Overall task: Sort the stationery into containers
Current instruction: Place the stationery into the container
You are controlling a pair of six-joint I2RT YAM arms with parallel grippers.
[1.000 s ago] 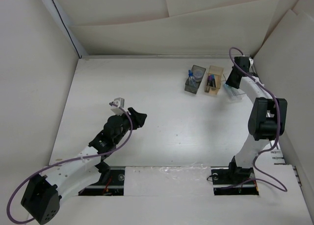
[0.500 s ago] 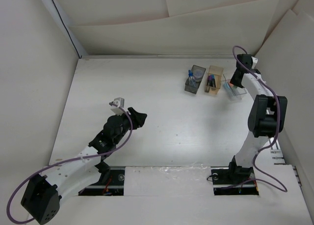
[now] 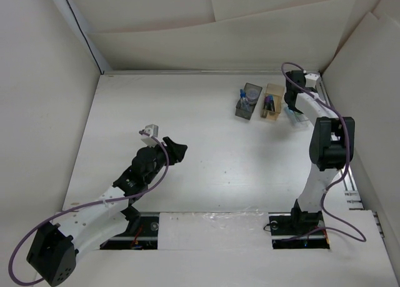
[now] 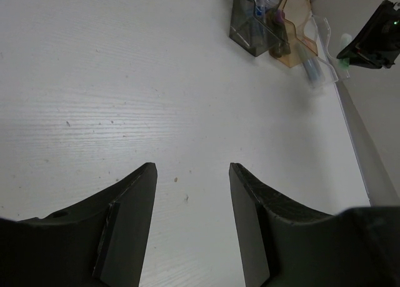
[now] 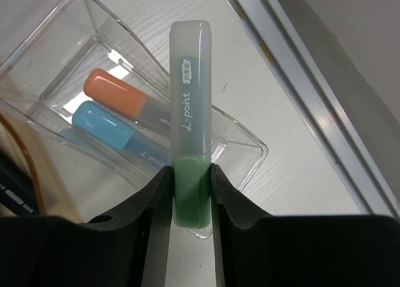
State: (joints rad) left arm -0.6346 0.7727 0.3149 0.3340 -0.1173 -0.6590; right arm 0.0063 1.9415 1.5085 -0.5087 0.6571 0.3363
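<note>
My right gripper (image 5: pixel 189 173) is shut on a green marker (image 5: pixel 189 99) with a frosted body, held over the near rim of the clear bin (image 5: pixel 245 144). An orange marker (image 5: pixel 117 90) and a light-blue marker (image 5: pixel 102 124) lie in that bin. In the top view the right gripper (image 3: pixel 293 100) hangs over the clear bin (image 3: pixel 300 118), beside the tan-orange bin (image 3: pixel 272 102) and the dark grey bin (image 3: pixel 249 102), which holds the blue-capped bottle (image 3: pixel 241 102). My left gripper (image 3: pixel 178 151) is open and empty above bare table, far from the bins; its wrist view shows the same (image 4: pixel 192 171).
A grey metal rail (image 5: pixel 300 68) runs along the table's right edge just beyond the clear bin. White walls close in the back and both sides. The three bins (image 4: pixel 275 30) stand close together at the back right.
My right gripper has stayed over the clear bin, with its wrist turned. The left arm has not moved.
</note>
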